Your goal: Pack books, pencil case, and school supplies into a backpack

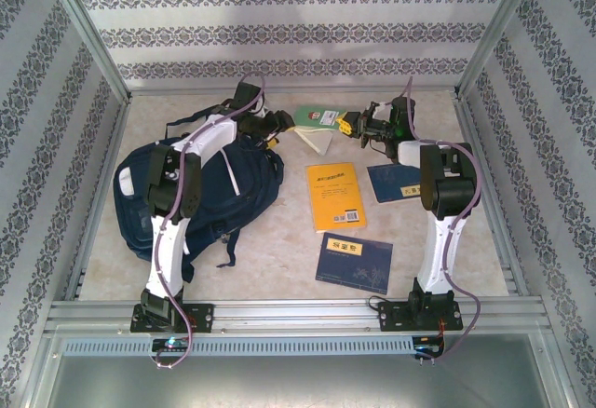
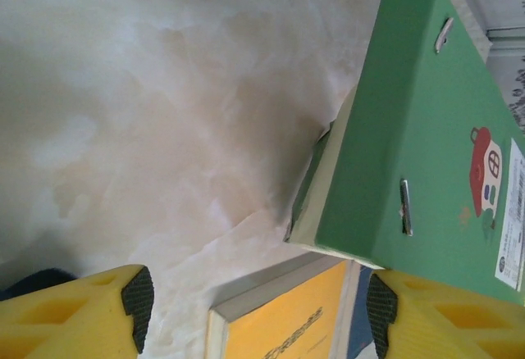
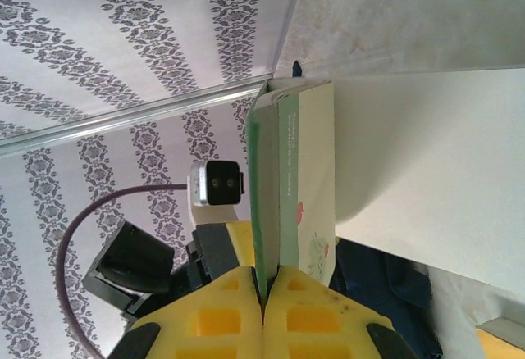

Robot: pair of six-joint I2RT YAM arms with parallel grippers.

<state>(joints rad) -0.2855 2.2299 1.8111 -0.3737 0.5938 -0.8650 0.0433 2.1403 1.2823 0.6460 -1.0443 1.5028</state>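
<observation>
My right gripper (image 3: 264, 293) clamps the green booklet (image 3: 289, 179) raised at twelve o'clock, likely so my left gripper (image 2: 259, 310), jaws apart, can take it for the backpack (image 1: 233, 184).

right arm (image 1: 445, 192) covers part of one navy book (image 1: 386, 182); left arm (image 1: 175, 198) covers much of the backpack (image 1: 253, 189).

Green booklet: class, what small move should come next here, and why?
Probably the left gripper should ease toward the green booklet to take its free edge. The right gripper is shut on one edge, holding it off the table, the left jaws stand open close beside it, and the backpack lies on the left arm's side.
</observation>
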